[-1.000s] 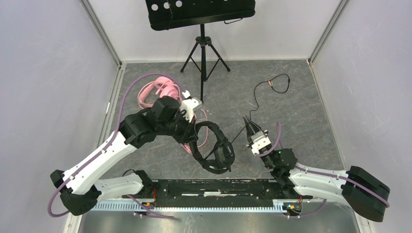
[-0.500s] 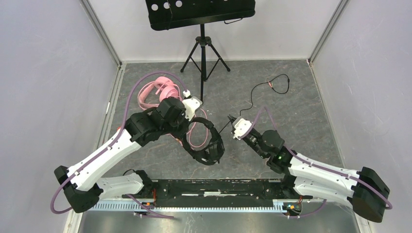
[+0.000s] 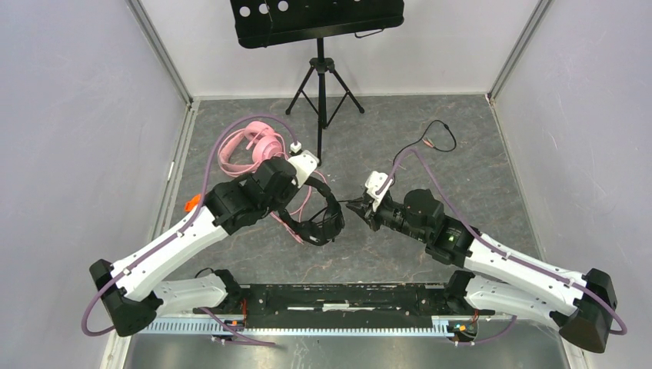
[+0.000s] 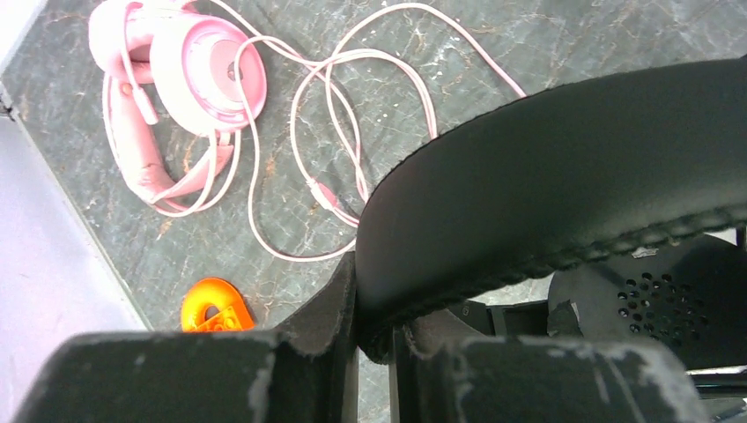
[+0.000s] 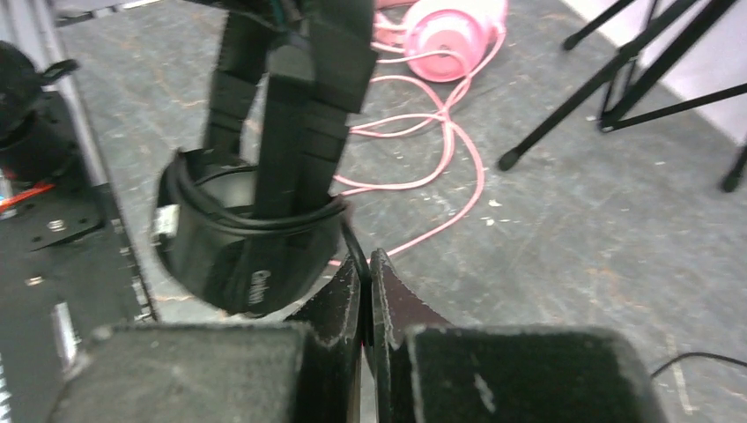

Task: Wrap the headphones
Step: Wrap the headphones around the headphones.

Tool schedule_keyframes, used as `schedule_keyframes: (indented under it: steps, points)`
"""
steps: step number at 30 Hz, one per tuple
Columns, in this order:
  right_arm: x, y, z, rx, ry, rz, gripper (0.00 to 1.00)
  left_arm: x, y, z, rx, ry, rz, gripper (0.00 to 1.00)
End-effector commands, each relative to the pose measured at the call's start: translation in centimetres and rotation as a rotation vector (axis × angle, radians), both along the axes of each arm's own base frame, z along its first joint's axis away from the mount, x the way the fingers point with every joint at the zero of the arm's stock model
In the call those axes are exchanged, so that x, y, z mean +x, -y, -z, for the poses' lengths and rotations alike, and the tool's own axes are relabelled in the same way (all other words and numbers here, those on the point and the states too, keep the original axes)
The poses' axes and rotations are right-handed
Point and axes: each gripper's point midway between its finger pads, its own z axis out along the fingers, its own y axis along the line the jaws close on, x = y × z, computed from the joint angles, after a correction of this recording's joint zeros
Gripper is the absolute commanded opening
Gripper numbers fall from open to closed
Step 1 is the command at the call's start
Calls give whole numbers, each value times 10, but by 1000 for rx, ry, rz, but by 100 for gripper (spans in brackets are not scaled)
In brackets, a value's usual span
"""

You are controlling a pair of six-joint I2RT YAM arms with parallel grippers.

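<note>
Pinching cable (image 5: 264, 218) coiled round the black headphones (image 3: 319, 224), right tool (image 5: 366, 262) faces left tool (image 4: 374, 342) clamping their headband (image 4: 564, 203).

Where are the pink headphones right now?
In the top view, the pink headphones lie at the far left, left of the legs of the music stand and behind the raised black headphones.

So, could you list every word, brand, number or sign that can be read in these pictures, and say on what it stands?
White print on the ear cup of the black over-ear headphones: one short word, too blurred to read.
Nothing else can be read: no text shows on the pink padded headphones or on the black tripod music stand.
</note>
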Motion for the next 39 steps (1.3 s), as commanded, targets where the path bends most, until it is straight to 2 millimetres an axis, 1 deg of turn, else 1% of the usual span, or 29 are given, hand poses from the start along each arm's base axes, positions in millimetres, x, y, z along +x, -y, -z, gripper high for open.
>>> schedule_keyframes:
  steps: [1,7,11,16,19,24,29,35,39]
  points:
    - [-24,-11,-32,119,-100,-100,6,19,-8,-17,38,137,-33,2]
    - [-33,-15,-42,154,-117,-145,6,26,-18,-21,51,201,-82,2]
    - [-39,-18,-51,191,-110,-184,6,28,-23,-25,57,236,-109,2]
    - [-54,-27,-65,276,-110,-279,10,29,-24,-24,53,242,-115,2]
    - [-63,-33,-70,333,-121,-336,11,28,-21,-23,23,237,-119,2]
    - [-70,-41,-77,399,-150,-398,11,27,-17,-22,-15,224,-127,2]
    - [-69,-47,-74,421,-185,-404,11,24,-10,-28,-103,207,-143,2]
    - [-73,-49,-82,474,-204,-428,15,20,-13,-29,-170,149,-268,2]
    - [-72,-51,-74,466,-225,-422,15,16,-11,-27,-228,108,-333,2]
